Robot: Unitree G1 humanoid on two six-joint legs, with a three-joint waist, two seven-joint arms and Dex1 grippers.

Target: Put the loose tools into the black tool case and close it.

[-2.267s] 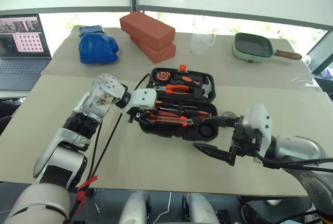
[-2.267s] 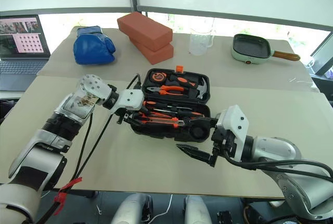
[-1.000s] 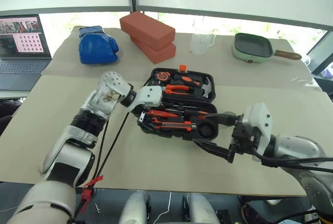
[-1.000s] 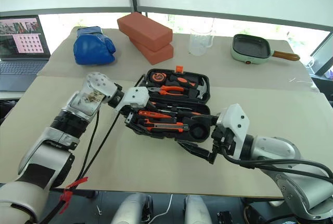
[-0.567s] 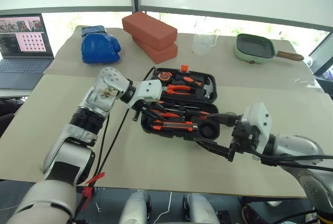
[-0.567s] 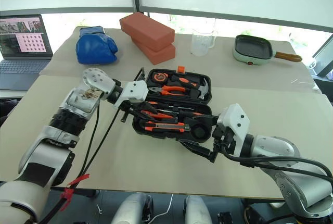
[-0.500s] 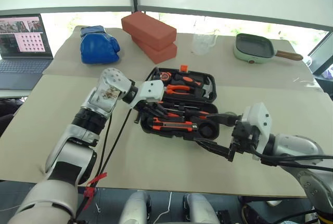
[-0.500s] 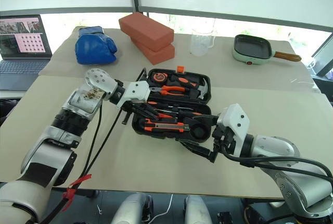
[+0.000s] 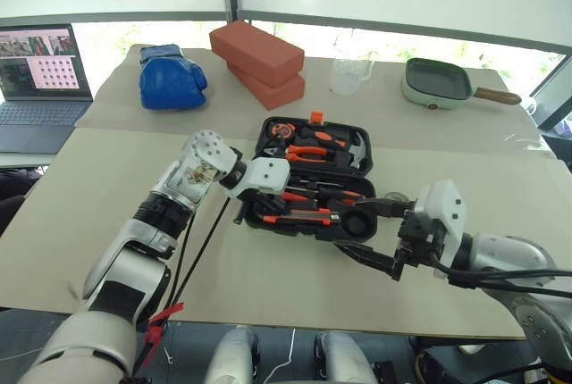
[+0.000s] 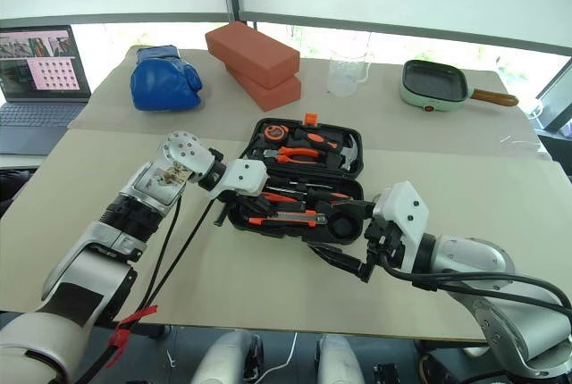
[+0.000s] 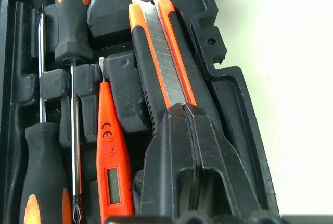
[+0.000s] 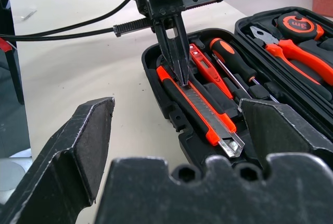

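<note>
Closest to me is my right gripper (image 9: 371, 235), fingers spread wide and holding nothing, hanging just off the near right corner of the tool case (image 9: 307, 221), with one finger (image 9: 368, 259) low over the table (image 9: 268, 286) and the other up by the round pocket where the tape roll (image 9: 357, 221) sits. The case lies open in the middle of the table, hinge running left to right, with its near half facing me and the far half flat behind it. In the near half the utility knife (image 11: 156, 52) lies lengthwise along the front edge, long axis parallel to the hinge, orange body with the metal blade end pointing toward my right side. My left gripper (image 12: 175, 57) comes down at a slant onto the left end of that knife with its fingers pressed together, tips touching the orange handle; I can't tell if it's pinching anything or just pressing. Just behind the knife is the little orange tester pen (image 11: 110, 161), lying the same way, and behind that the two screwdrivers (image 11: 70, 21), shafts parallel to the knife, handles at opposite ends. The far half holds the pliers (image 9: 308, 154), tape measure (image 9: 284, 129) and hammer (image 9: 356, 147). Further back there's a pair of red bricks (image 9: 259, 61) stacked, a blue boxing glove (image 9: 172, 77) to their left, a clear jug (image 9: 350, 72), a green pan (image 9: 438, 80) far right and a laptop (image 9: 40, 80) far left.
</note>
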